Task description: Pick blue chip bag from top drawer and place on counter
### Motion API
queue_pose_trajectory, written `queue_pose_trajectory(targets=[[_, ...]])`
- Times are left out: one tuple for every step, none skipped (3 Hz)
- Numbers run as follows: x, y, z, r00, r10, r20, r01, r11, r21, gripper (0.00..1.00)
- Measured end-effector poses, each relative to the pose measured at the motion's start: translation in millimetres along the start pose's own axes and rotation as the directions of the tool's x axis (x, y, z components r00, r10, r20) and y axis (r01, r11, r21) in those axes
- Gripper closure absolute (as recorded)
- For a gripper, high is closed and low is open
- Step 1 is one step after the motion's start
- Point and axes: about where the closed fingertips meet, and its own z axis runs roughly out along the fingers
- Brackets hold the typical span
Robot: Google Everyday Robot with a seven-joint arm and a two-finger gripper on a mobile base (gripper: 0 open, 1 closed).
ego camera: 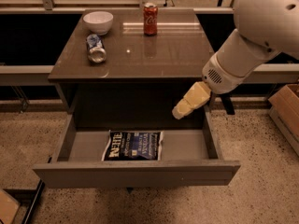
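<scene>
A white bowl (pixel 98 21) stood at the back left of the counter (pixel 163 55). A red can (pixel 150 18) stood upright near it, at the back middle. A crushed can (pixel 96 49), blue and silver, lay on its side just in front of the bowl. On the speckled floor (pixel 261 190) a cardboard box (pixel 286 113) stood at the right. The gripper (pixel 180 112) hung just in front of the front right corner of the counter.
</scene>
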Motion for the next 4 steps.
queue_pose_trajectory(targets=[[-1, 1, 1, 1.000, 0.032, 0.001, -0.032, 0.9995, 0.000, 0.00], [-4, 0, 14, 0.996, 0.088, -0.018, -0.089, 0.9961, -0.004, 0.00], [-22, 11, 55, 0.987, 0.156, -0.031, -0.157, 0.9864, -0.047, 0.00], [-32, 18, 93, 0.978, 0.199, -0.060, -0.203, 0.9767, -0.070, 0.00]])
